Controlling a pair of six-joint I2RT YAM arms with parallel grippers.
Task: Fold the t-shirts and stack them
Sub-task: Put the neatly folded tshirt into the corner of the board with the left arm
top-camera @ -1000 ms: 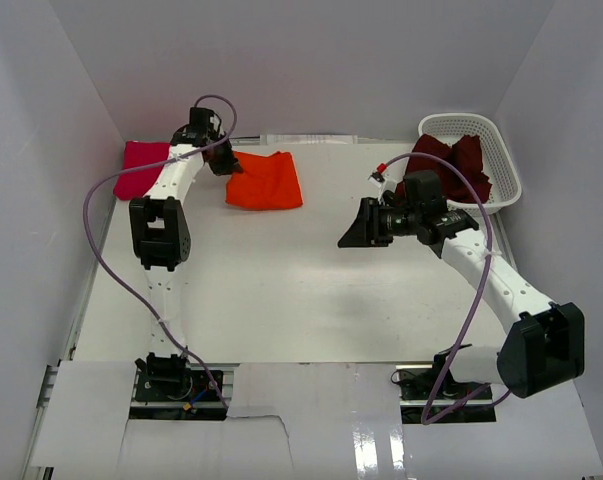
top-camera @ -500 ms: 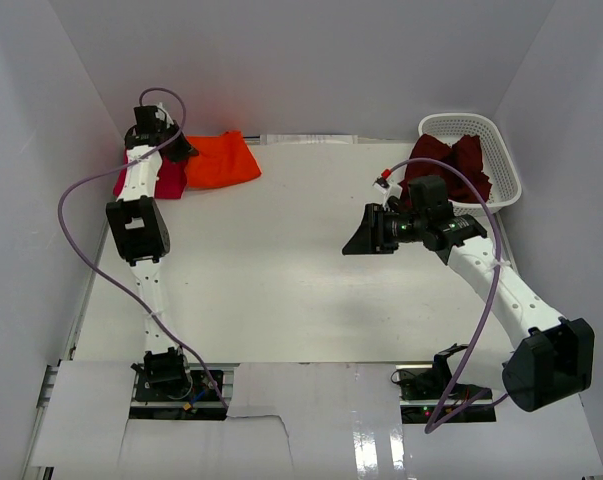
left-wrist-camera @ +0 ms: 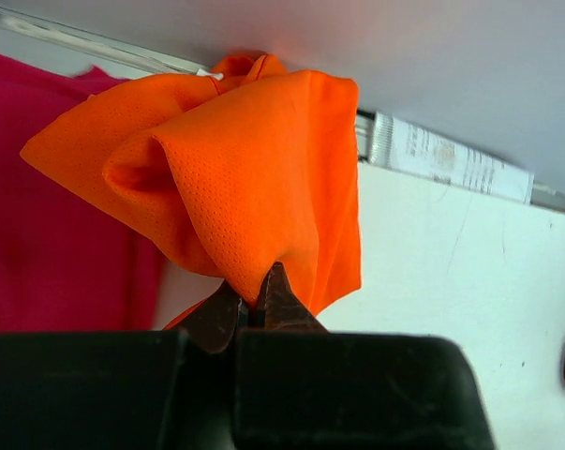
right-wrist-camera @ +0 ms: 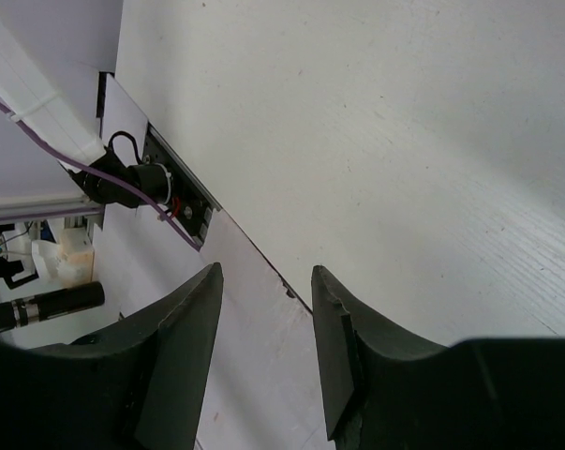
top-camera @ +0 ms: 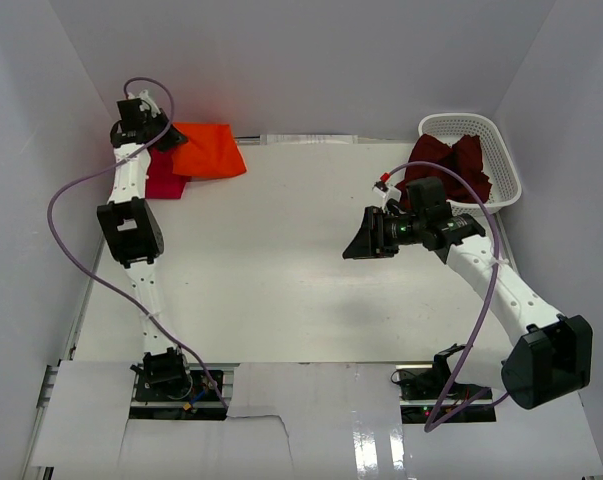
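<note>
Had my left gripper (left-wrist-camera: pixel 256 298) clamped on the bunched orange tee (left-wrist-camera: pixel 254 159), right at the edge of the magenta tee (left-wrist-camera: pixel 57 244). Figured I'd spread it flat before dropping it on top. My right gripper (right-wrist-camera: pixel 263 286) hung half-open, empty.

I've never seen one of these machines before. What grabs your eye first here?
First, the bright orange t-shirt at the far left corner of the table, pinched in the left hand beside a magenta t-shirt. Then the dark maroon t-shirt, heaped in the white basket at the far right.
</note>
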